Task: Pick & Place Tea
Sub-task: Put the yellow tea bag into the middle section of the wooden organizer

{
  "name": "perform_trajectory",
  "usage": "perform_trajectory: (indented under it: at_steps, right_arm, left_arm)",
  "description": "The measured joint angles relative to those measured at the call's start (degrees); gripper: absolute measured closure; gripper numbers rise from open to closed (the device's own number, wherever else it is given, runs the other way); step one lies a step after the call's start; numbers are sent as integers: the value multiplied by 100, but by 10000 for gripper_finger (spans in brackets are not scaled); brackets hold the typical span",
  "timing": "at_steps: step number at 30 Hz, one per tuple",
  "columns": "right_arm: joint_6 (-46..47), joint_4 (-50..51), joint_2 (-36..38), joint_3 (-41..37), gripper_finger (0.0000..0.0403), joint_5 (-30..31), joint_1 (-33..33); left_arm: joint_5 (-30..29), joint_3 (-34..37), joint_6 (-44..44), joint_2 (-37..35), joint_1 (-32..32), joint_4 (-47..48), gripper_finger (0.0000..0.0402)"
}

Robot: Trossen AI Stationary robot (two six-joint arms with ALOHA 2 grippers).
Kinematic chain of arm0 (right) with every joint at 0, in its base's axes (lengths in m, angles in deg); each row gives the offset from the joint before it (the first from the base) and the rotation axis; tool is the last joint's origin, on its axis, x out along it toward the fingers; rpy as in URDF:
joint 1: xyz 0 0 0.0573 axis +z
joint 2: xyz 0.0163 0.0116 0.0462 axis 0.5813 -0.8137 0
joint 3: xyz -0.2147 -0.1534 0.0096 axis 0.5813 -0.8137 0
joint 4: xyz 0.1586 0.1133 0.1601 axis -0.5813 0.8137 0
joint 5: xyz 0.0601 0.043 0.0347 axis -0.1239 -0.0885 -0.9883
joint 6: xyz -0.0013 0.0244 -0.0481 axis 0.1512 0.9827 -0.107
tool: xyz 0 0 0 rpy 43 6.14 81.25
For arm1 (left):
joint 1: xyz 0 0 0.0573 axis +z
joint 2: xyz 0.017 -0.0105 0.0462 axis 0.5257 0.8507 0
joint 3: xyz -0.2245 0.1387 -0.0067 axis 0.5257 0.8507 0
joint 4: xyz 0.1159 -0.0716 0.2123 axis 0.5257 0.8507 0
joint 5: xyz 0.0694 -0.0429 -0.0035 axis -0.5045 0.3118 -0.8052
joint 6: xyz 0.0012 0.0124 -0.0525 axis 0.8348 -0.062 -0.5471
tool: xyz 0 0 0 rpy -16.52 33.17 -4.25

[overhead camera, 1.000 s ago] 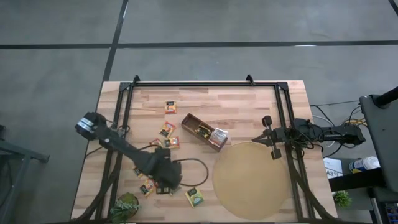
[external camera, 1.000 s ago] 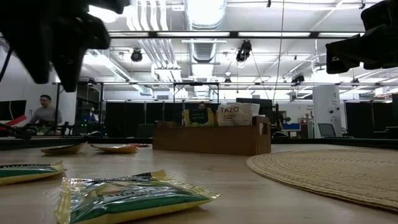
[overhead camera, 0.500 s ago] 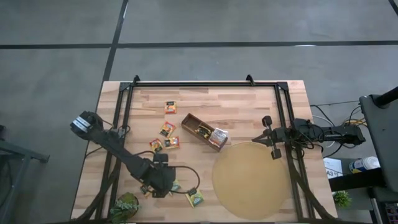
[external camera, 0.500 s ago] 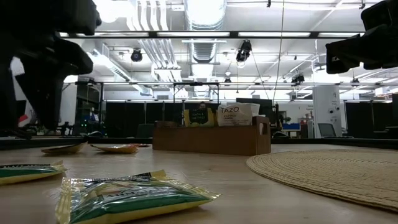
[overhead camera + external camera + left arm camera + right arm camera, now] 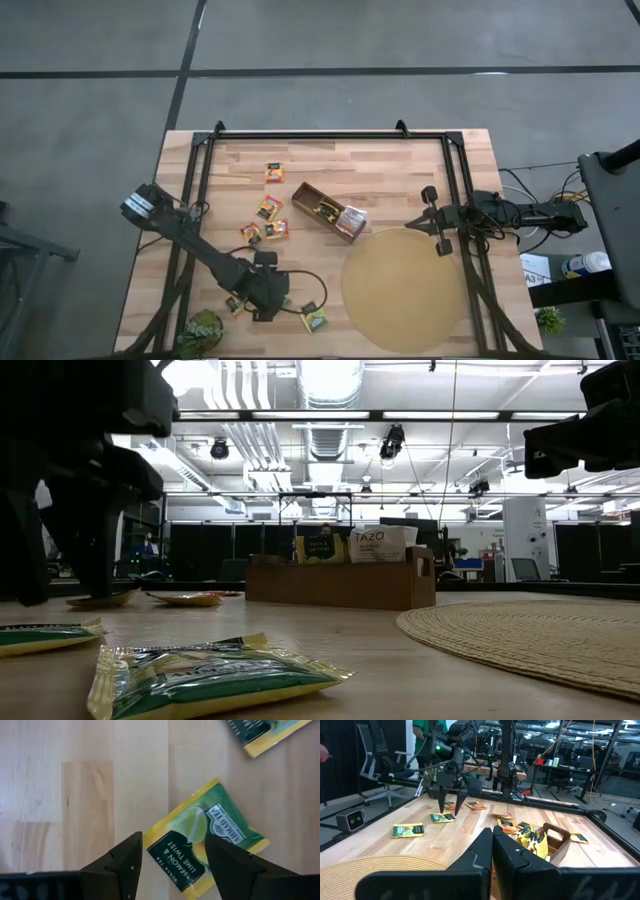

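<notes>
The left gripper [image 5: 170, 857], fingers apart, stands over a green-yellow tea sachet [image 5: 205, 845] lying flat on the bench [image 5: 400, 170] near its front left, while the right gripper [image 5: 492, 851], fingers together, waits at right.

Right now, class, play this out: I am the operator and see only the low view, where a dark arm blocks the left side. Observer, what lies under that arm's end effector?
Observer: In the left wrist view, a green-yellow sachet lies flat on the wood, with the left end effector open and a finger on either side of it.
Operator: Where is the other arm?
Observer: From above, the right end effector, shut, hangs by the round mat's rim.
Operator: Any sachet I cannot see?
Observer: From above, an orange-red sachet lies alone beyond the brown box.
</notes>
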Motion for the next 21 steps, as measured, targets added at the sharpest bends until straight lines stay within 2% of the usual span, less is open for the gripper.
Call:
perform_trajectory:
  at_steps: [12,21]
  right_arm:
    - [0,0,-2,0,394,-2,0]
    - [0,0,-2,0,394,-1,-1]
  left_arm:
    - [-299,58,26,75,169,17,193]
    - [42,183,21,75,288,3,193]
